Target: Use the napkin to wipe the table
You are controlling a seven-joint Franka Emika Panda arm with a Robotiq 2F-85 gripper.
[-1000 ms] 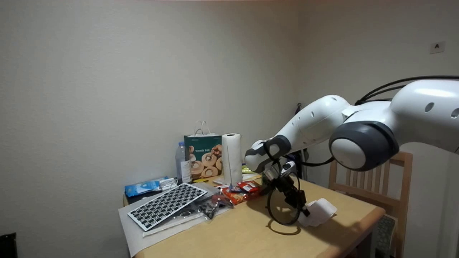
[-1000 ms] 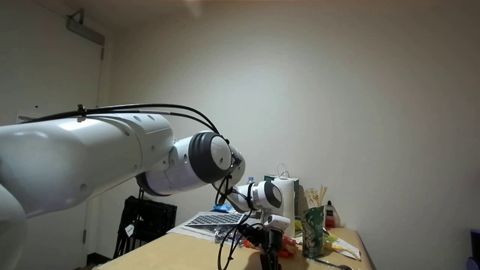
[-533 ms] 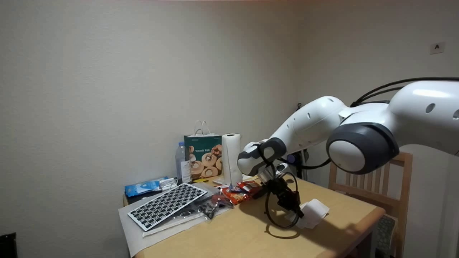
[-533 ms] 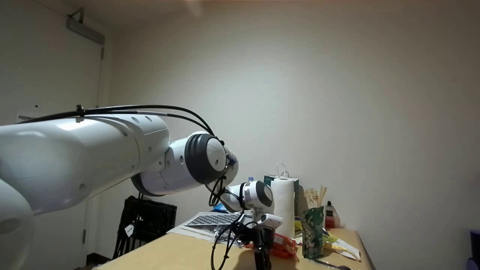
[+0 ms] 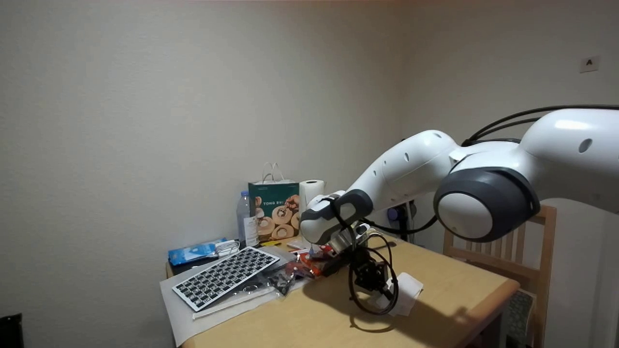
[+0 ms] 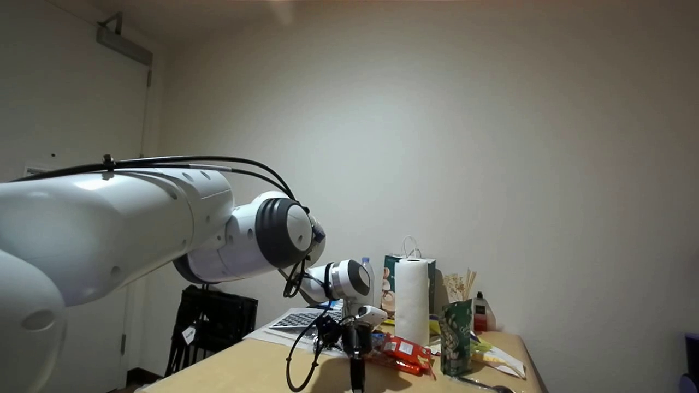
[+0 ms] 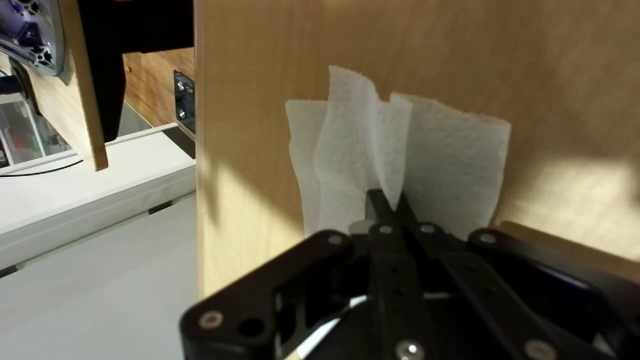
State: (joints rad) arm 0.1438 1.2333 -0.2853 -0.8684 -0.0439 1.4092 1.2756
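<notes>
Table (image 5: pixel 309 324) of smooth, light tan wood, the surface to be wiped. On its far side, in both exterior views, stand a green paper shopping bag (image 5: pixel 273 212) printed with what looks like "TONG SUI" and a tall white paper-towel roll (image 6: pixel 412 300), perhaps to be out of the wipe's path. Near one edge of the table, a black two-fingered gripper (image 7: pixel 393 201), fully closed, pinches a fold of the white soft paper napkin (image 7: pixel 390 145) lying there, presumably so its flaps can sweep the wood. Higher than the table, a pale card (image 5: pixel 589 64) reads "A".
</notes>
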